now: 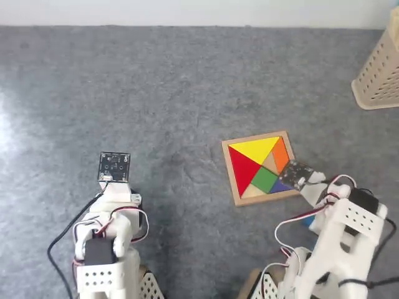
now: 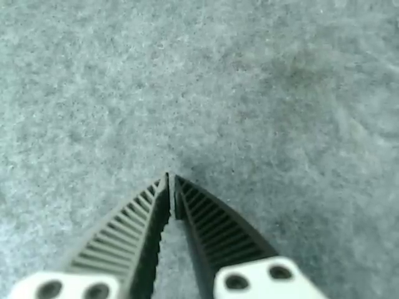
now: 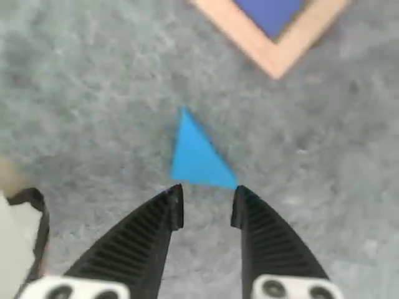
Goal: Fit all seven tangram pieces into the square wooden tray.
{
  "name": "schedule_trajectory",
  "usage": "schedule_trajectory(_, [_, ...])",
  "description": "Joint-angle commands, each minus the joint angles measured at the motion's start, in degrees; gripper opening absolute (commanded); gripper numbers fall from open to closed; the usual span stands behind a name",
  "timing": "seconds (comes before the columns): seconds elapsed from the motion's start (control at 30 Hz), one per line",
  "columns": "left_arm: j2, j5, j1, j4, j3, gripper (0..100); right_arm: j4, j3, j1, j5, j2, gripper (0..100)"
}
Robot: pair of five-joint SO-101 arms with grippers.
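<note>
While the left pincer (image 2: 169,184) hangs closed and empty over bare desk (image 2: 249,75), the right pincer (image 3: 206,199) stands partly open with nothing in it, so the step in hand seems to be fetching a loose piece. The blue triangle (image 3: 196,156) lies flat just beyond its tips, wide edge nearest, so the next move likely calls for a short advance and descent to straddle it. Farther off sits the mostly filled wooden tray (image 3: 280,53).

Loose triangle (image 3: 198,157) beside tray (image 3: 276,53) corner
</note>
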Motion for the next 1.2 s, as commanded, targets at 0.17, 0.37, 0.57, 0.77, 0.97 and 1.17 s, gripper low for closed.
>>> schedule_trajectory(0.17, [-1.0,0.4,-0.1,0.3,-0.7,1,-1.6,3.2,0.0,8.3,0.8,16.2])
schedule_trajectory(0.37, [-1.0,0.4,-0.1,0.3,-0.7,1,-1.9,5.1,-0.4,11.1,0.8,16.2])
schedule_trajectory(0.57, [-1.0,0.4,-0.1,0.3,-0.7,1,-5.1,5.3,-0.7,11.1,1.5,16.2])
schedule_trajectory(0.77, [-1.0,0.4,-0.1,0.3,-0.7,1,-5.1,5.3,-1.8,11.0,1.5,16.2])
schedule_trajectory(0.97, [-1.0,0.4,-0.1,0.3,-0.7,1,-4.9,5.3,-6.0,8.0,1.5,16.2])
schedule_trajectory(1.17, [-1.0,0.4,-0.1,0.3,-0.7,1,-5.2,5.3,-6.7,7.4,1.5,16.2])
